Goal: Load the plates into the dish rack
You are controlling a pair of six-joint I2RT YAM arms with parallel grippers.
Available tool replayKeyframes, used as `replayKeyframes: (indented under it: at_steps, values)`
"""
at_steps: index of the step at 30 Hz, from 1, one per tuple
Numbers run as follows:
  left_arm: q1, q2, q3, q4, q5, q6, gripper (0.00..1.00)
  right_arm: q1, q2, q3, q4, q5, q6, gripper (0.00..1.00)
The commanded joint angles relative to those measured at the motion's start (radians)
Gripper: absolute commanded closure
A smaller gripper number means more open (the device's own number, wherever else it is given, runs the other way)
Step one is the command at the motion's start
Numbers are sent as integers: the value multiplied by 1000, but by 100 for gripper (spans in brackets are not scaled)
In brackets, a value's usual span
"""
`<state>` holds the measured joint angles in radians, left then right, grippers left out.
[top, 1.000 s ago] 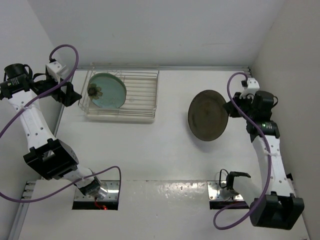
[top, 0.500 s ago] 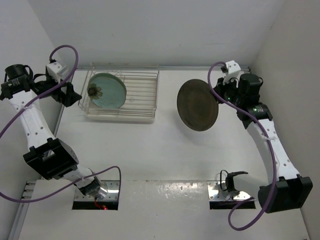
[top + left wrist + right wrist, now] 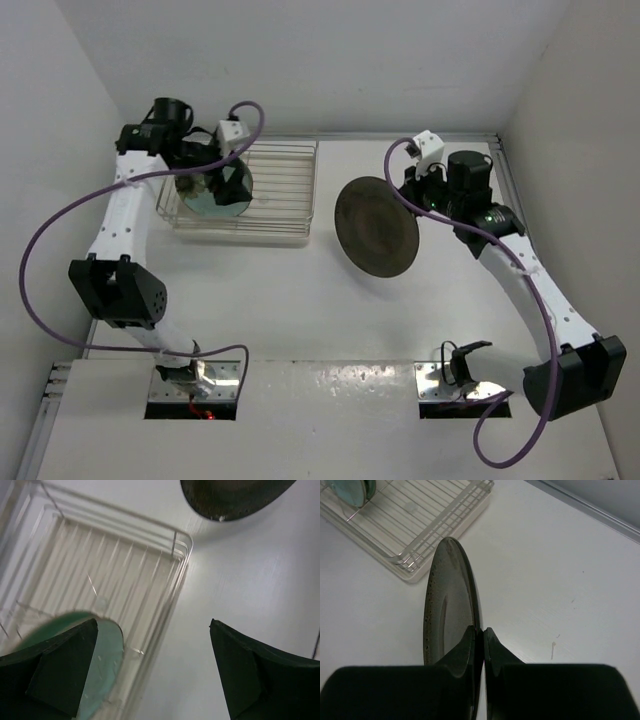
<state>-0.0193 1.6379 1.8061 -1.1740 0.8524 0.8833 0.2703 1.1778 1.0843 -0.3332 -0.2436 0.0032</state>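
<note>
The dish rack (image 3: 280, 190) stands at the back left. A mint-green plate (image 3: 198, 200) stands on edge in its left end; I cannot tell whether a second one stands behind it. My left gripper (image 3: 228, 183) hovers open over that plate, holding nothing. In the left wrist view the gripper (image 3: 153, 626) is open wide, with the mint plate (image 3: 106, 652) by its left finger. My right gripper (image 3: 408, 195) is shut on the rim of the dark brown plate (image 3: 375, 228) and holds it on edge, above the table right of the rack. In the right wrist view the gripper (image 3: 480, 632) pinches the brown plate (image 3: 447, 605).
White walls close in the table on the left, back and right. The rack's right part (image 3: 420, 515) holds bare wire dividers. A purple cable (image 3: 60, 230) loops off the left arm. The brown plate's edge (image 3: 235, 497) shows in the left wrist view.
My left arm swung from left of the rack to over the mint plate. My right arm carried the brown plate leftward, closer to the rack.
</note>
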Motion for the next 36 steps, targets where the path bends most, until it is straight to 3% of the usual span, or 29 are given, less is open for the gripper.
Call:
replayKeyframes:
  at_steps: [1, 4, 10, 22, 24, 27, 30, 33, 34, 36]
  values:
    - [-125, 9, 117, 134, -9, -66, 1, 53, -56, 62, 197, -45, 6, 100]
    - [-278, 46, 156, 236, -25, -76, 1, 70, -78, 14, 239, -89, 4, 100]
    - [-482, 172, 229, 246, 19, -20, 1, 132, -93, -64, 323, -178, 4, 100]
    - [-588, 234, 176, 176, -61, 92, 1, 187, -83, -66, 390, -212, -43, 100]
    - [-608, 234, 156, 160, -72, 115, 8, 191, -83, -67, 398, -209, -46, 100]
    - [-608, 243, 134, 149, -72, 115, 28, 196, -81, -76, 416, -209, -46, 100]
    - [-608, 243, 134, 119, -62, 115, 38, 195, -87, -78, 422, -204, -51, 100]
    - [-617, 243, 134, 96, -62, 141, 63, 198, -87, -86, 436, -203, -51, 100]
    - [-617, 243, 144, 96, -62, 141, 86, 195, -89, -90, 444, -203, -51, 100]
    - [-617, 243, 154, 96, -82, 122, 100, 196, -90, -96, 447, -201, -51, 100]
